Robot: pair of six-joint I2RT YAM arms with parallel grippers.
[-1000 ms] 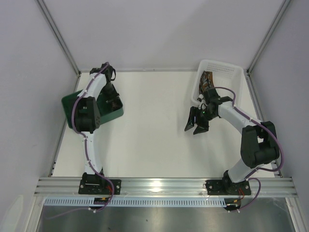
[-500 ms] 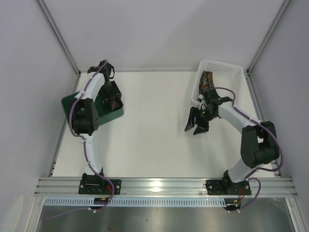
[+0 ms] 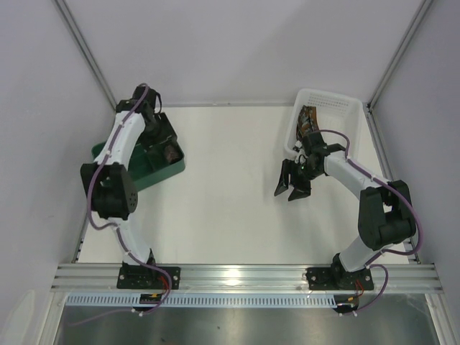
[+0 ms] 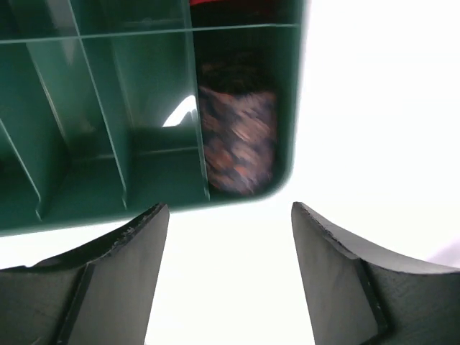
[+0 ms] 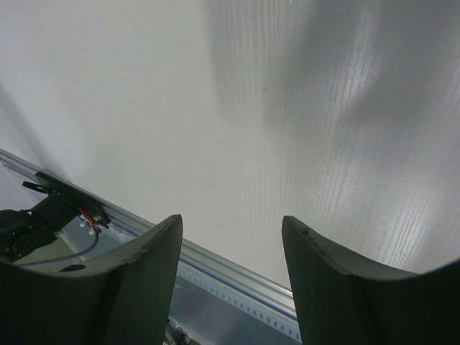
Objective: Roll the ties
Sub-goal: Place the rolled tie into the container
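A rolled tie (image 4: 237,140) with a brown-orange pattern lies in the corner compartment of the green divided tray (image 4: 108,108). In the top view that roll (image 3: 171,152) sits at the tray's (image 3: 154,174) right end. My left gripper (image 4: 230,210) hangs open above the tray's edge, with nothing between its fingers, and it (image 3: 163,136) is apart from the roll. Another patterned tie (image 3: 309,119) lies unrolled in the white basket (image 3: 338,108). My right gripper (image 3: 291,188) is open and empty over the bare table, left of the basket; in its wrist view the gripper (image 5: 230,223) has nothing between its fingers.
A red roll (image 4: 233,2) shows at the top edge of the left wrist view, in the neighbouring tray compartment. The aluminium rail (image 5: 237,266) runs along the table's near edge. Grey walls enclose the table on three sides.
My left gripper has opened, let go of the rolled tie in the tray and drawn back, its elbow swinging left. The right arm has stayed still.
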